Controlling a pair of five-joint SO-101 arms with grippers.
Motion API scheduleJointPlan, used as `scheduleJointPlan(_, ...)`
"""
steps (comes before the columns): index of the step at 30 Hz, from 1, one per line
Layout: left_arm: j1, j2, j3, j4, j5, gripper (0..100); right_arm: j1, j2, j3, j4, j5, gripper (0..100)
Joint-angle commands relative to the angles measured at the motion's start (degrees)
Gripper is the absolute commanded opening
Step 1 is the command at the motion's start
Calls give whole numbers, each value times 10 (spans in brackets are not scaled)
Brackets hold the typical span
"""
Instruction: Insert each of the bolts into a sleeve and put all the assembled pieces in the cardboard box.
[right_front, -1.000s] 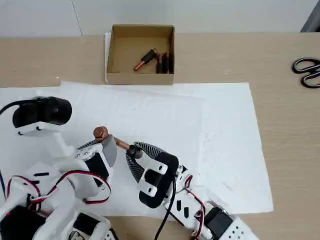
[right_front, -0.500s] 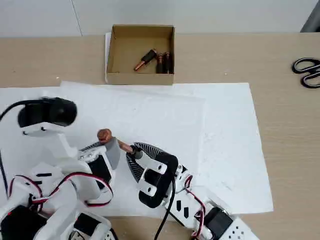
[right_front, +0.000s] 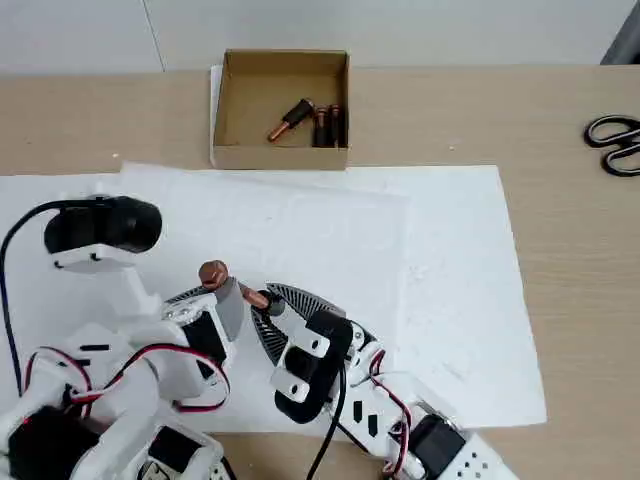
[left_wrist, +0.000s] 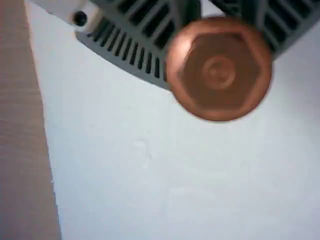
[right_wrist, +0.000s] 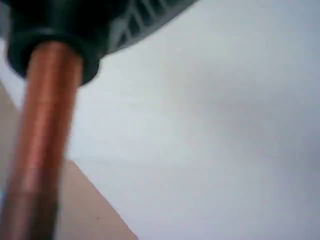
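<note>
left claw (right_front: 230, 292) closed tight on the bolt (right_front: 212, 272), copper hex head up, above the white paper (right_front: 450, 300). right claw (right_front: 272, 306) clamped on the black sleeve (right_front: 268, 298). i see the bolt's shaft meeting the sleeve's mouth. cardboard box (right_front: 283, 57) sits well apart at the far side of the table (right_front: 560, 230), with assembled pieces (right_front: 318, 122) inside.

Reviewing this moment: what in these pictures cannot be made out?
Tip of the bolt, high view: hidden inside the sleeve, so its depth is unclear.
Shaft of the bolt, left wrist view: hidden behind its own head.
Number of assembled pieces in the cardboard box, high view: too small, bunched together.
The scissors, high view: cut off by the right edge.
</note>
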Motion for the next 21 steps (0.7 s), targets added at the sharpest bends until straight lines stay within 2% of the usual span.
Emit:
scheduleJointPlan(1, 4, 2, 0, 1, 6, 6, 0, -9, 7, -20, 5, 5)
scheduleJointPlan(10, 8, 3, 8, 0, 4, 6, 0, -10, 7, -21, 5, 5)
scheduleJointPlan(15, 69, 3, 37, 1, 4, 6, 0, -9, 7, -19, 5, 5)
scheduleJointPlan(21, 80, 3, 58, -3, -8, 6, 0, -9, 7, -17, 5, 5)
